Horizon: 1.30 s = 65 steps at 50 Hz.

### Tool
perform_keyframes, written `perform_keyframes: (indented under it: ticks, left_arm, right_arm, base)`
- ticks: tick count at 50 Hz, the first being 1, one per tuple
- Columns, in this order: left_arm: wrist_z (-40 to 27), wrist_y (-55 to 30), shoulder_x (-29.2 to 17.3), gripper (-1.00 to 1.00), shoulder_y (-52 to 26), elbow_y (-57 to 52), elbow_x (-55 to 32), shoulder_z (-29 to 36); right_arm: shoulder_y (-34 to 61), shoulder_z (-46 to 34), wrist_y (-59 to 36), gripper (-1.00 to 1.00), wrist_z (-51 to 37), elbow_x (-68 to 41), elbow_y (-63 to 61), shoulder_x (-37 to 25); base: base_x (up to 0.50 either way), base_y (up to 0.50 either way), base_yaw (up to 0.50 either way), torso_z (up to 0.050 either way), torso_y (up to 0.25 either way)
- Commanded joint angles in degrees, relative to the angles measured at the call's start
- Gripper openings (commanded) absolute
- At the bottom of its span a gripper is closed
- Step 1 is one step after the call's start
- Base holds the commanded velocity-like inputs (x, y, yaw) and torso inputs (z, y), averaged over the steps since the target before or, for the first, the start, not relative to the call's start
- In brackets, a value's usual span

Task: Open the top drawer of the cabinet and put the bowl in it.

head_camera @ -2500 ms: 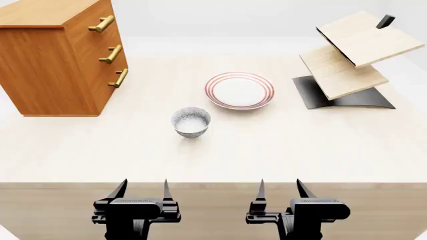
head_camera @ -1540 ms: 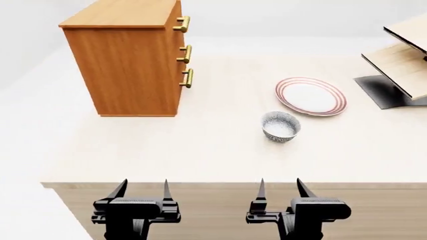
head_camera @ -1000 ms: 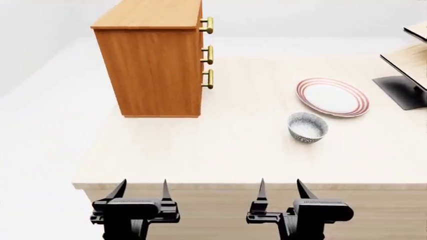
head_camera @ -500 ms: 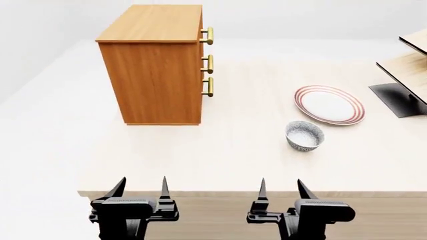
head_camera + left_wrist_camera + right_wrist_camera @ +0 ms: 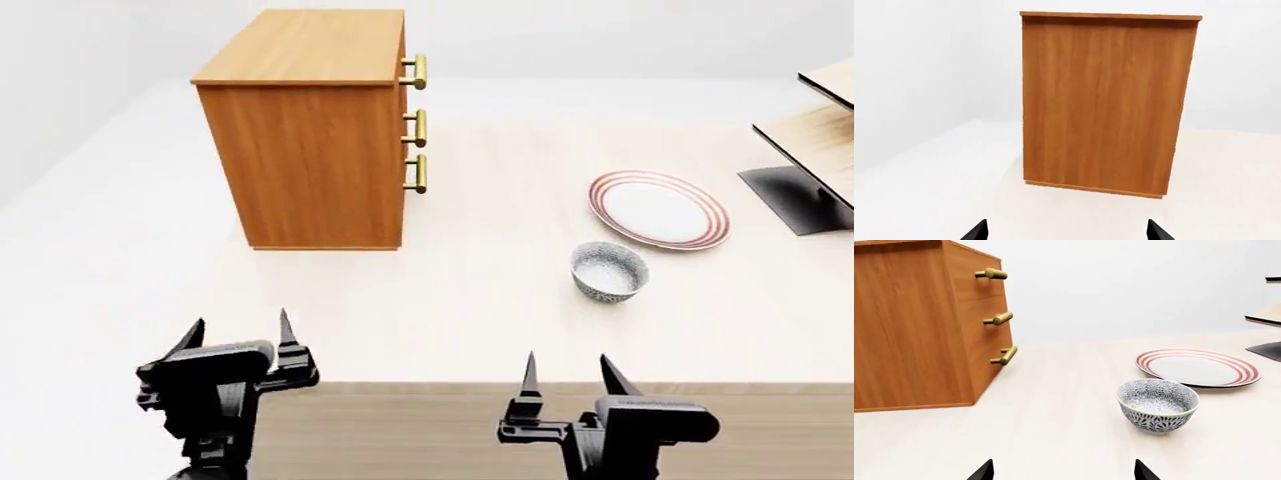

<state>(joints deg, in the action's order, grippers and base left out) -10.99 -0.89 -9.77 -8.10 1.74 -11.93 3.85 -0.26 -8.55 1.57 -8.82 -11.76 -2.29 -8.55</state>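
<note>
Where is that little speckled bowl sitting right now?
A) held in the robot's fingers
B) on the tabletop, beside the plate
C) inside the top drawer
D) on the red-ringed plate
B: the bowl stands on the bare table, just in front of the plate and apart from it; the cabinet has all three drawers shut.

Red-ringed white plate point(image 5: 659, 209) flat on the pale wooden table point(image 5: 441, 290). Tilted wooden shelf rack point(image 5: 810, 150) on a dark base at the table's far right, cut off by frame edge.

The head view looks down over the pale tabletop point(image 5: 441, 300); both wrist views face forward low, sharing the orange-brown wooden cabinet point(image 5: 1107, 100) point(image 5: 914, 325) point(image 5: 314, 150).
</note>
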Motion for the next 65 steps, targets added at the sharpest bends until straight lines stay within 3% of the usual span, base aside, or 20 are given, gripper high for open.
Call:
perform_keyframes:
  ticks: [1,4,6,12,17,19,25,30,34,50,65]
  left_arm:
    - [-11.6,8.0,-7.2,1.0,-33.3,35.1,3.7,-11.5]
    - [-17.2,23.6,-12.1,1.0,-51.3,60.9,8.5,-10.7]
    - [-21.4,22.8,-14.3,1.0,-54.7,73.2,10.1,-10.6]
    - [-26.8,16.0,-16.4,1.0,-58.1,73.2,12.3,-10.1]
    - [-29.3,11.9,-16.9,1.0,-60.1,73.2,12.9,-8.6]
    - [-29.9,10.6,-17.1,1.0,-60.7,73.2,12.8,-8.3]
    - [-30.9,8.1,-17.6,1.0,-61.1,73.2,12.6,-7.0]
    - [-30.2,6.4,-17.6,1.0,-61.3,73.2,12.6,-5.4]
    - [-29.7,5.6,-17.6,1.0,-61.6,73.2,12.5,-4.5]
    - [-28.8,4.5,-17.6,1.0,-61.8,73.2,12.0,-3.2]
    - [-28.5,4.2,-17.5,1.0,-62.1,73.2,12.0,-2.9]
  right_arm:
    - [-0.9,0.8,-1.5,1.0,-1.2,-1.0,-6.2,-1.8]
    - [-0.9,1.9,-3.0,1.0,-2.2,-1.6,-9.9,-2.8]
    - [-0.5,2.9,-4.9,1.0,-2.8,-2.6,-12.5,-3.6]
    - [4.7,5.3,-14.4,1.0,-5.2,-4.4,-21.3,-7.5]
    - [21.7,8.6,-32.7,1.0,-6.8,-9.6,-26.9,-13.3]
    - [33.1,9.3,-40.0,1.0,-6.0,-12.4,-24.1,-15.4]
    - [59.9,1.7,-40.7,1.0,-1.5,-6.0,2.7,-17.5]
    - [82.7,-1.1,-31.6,1.0,4.4,-2.7,44.0,-12.6]
    - [98.4,-7.4,-17.7,1.0,8.8,4.1,76.5,-8.5]
    - [96.6,0.5,-24.7,1.0,12.3,5.9,77.3,-6.9]
    - [95.9,4.1,-28.4,1.0,8.8,10.1,77.3,-7.5]
  base:
    - [0.0,0.0,0.0,0.0,0.0]
    - [0.0,0.0,0.0,0.0,0.0]
    - [0.0,0.0,0.0,0.0,0.0]
    - [0.0,0.0,0.0,0.0,0.0]
    - [0.0,0.0,0.0,0.0,0.0]
    - [0.0,0.0,0.0,0.0,0.0]
    - [0.0,0.0,0.0,0.0,0.0]
    - [0.0,0.0,0.0,0.0,0.0]
    - [0.0,0.0,0.0,0.0,0.0]
    - [0.0,0.0,0.0,0.0,0.0]
    - [0.0,0.0,0.0,0.0,0.0]
